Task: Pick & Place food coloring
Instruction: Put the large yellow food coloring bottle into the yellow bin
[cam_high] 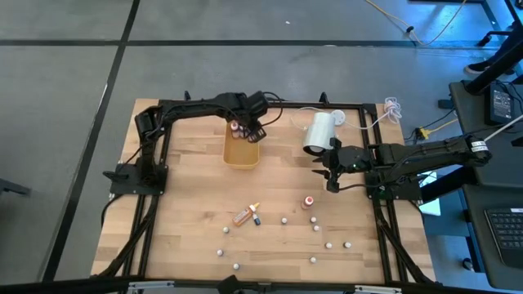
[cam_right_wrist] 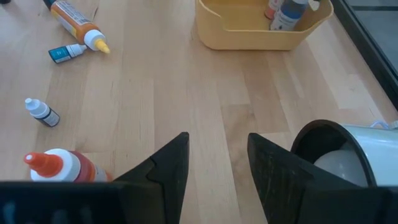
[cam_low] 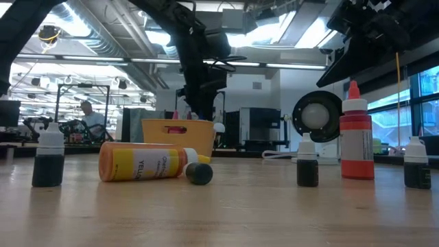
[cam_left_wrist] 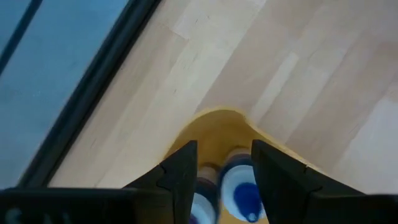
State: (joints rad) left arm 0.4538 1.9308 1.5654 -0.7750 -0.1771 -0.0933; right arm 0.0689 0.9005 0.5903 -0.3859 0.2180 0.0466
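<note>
The left gripper [cam_high: 255, 131] hangs over the far end of the yellow tray [cam_high: 242, 155], which sits toward the far edge of the worktop [cam_high: 188, 212], a little left of its middle; its jaws stand partly apart with nothing gripped between them, and directly below them, inside the tray, stand two bottles [cam_left_wrist: 239, 193] with blue-marked white tops; the same pair shows in the right wrist view as upright bottles in the tray's far corner [cam_right_wrist: 287, 14].

The right gripper [cam_high: 330, 170] waits above the worktop near its right edge, just beside the large white cylinder [cam_high: 319, 132] that lies on its side; its jaws are part-open and empty over bare wood.

The rest of the food coloring is spread across the near half of the worktop; an orange bottle [cam_high: 243, 216] lies on its side near the middle, with a small dark bottle [cam_high: 256, 219] lying just beside its cap end; a red bottle with an orange tip [cam_high: 308, 202] stands upright to the right of them; small white-capped bottles [cam_high: 284, 220] stand scattered around these, several toward the near right corner [cam_high: 329, 244] and a few toward the near edge [cam_high: 236, 266]; in the low view the fallen orange bottle [cam_low: 143, 163] carries a yellow label, and the upright red bottle [cam_low: 355, 137] stands between two small dark ones.
</note>
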